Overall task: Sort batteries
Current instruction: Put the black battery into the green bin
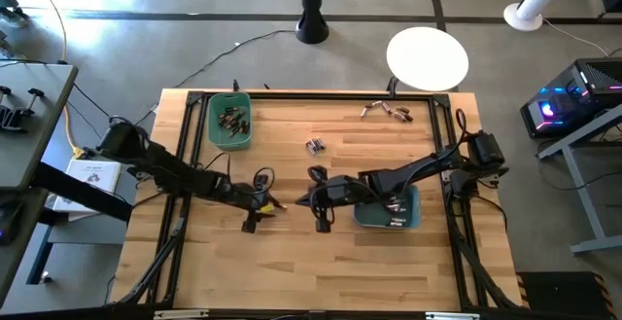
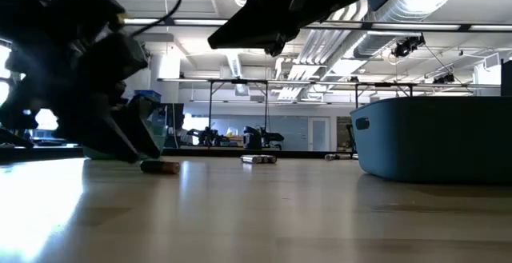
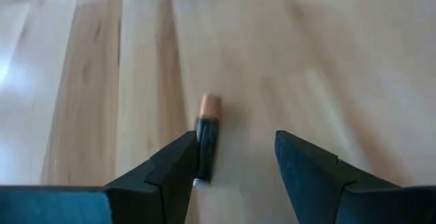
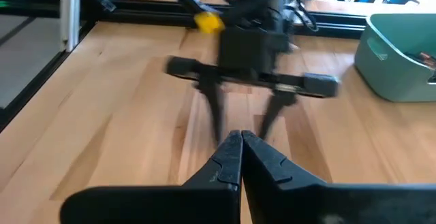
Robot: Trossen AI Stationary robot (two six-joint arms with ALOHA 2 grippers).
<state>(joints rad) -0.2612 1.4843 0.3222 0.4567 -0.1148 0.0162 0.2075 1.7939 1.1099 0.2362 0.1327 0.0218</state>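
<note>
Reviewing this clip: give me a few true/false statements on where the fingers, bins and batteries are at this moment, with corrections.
1. The left gripper is open, with a battery lying on the table beside one of its fingers. True.
2. The right gripper is open wide. False: its fingers are closed together, tips touching.
3. The green bin holds batteries. True.
4. The right gripper carries a battery. False: nothing shows between its closed fingers.
5. Loose batteries lie near the table's far edge, outside both bins. True.
6. The teal bin stands on the left arm's side. False: it stands on the right arm's side.
</note>
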